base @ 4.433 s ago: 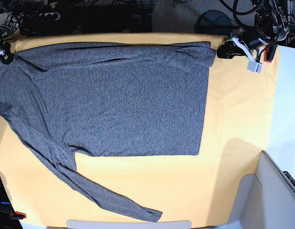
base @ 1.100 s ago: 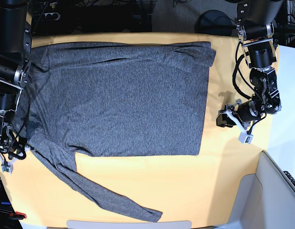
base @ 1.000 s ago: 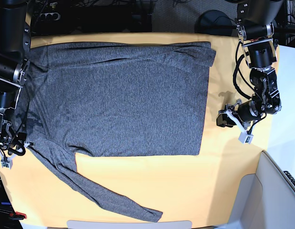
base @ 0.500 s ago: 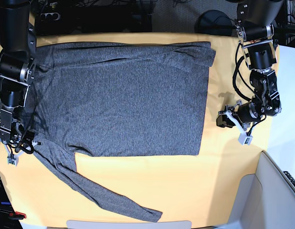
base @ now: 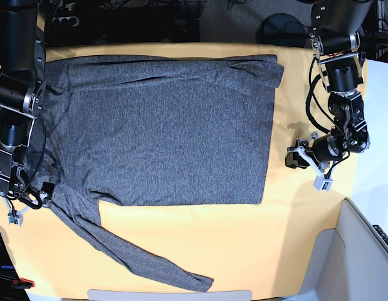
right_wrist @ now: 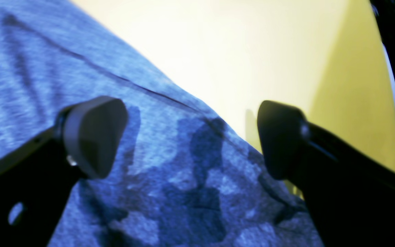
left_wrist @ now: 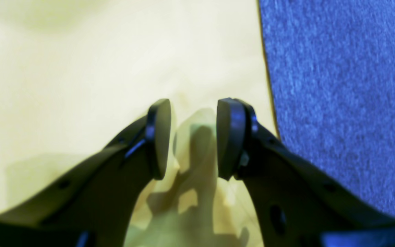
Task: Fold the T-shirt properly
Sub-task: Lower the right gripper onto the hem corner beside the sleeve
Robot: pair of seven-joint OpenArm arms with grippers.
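Spread flat over the yellow-orange tablecloth (base: pixel 306 238) on the desk: the charcoal-grey T-shirt (base: pixel 162 132), body squared off, one long sleeve (base: pixel 125 248) trailing diagonally toward the near desk edge, the other sleeve folded across the top edge.

Right tool (right_wrist: pixel 192 140) spread wide, nothing pinched. Directly beneath and between its fingertips (right_wrist: pixel 94 133): the T-shirt's knit fabric, with a seam line running diagonally just beyond them. One fingertip above the cloth of the shirt, the other above the shirt's edge where bare tablecloth begins. Whether the fingertips touch the fabric cannot be told. In the base view, right tool (base: pixel 40 197) at the shirt's side edge, just where the trailing sleeve leaves the body.

Left tool (left_wrist: pixel 192 137) partly parted, a clear gap between its pads (left_wrist: pixel 230 137), nothing in that gap but tablecloth and shadow. T-shirt's straight hem edge just beside the tool, off to one side, apart from the pads. In the base view, left tool (base: pixel 296 157) over bare tablecloth beside the shirt's hem, near mid-height of that edge, pointing toward the shirt.

Beyond the left tool's arm, a white desk edge (base: pixel 375 157); at the near corner, a pale grey bin-like wall (base: pixel 356 251).
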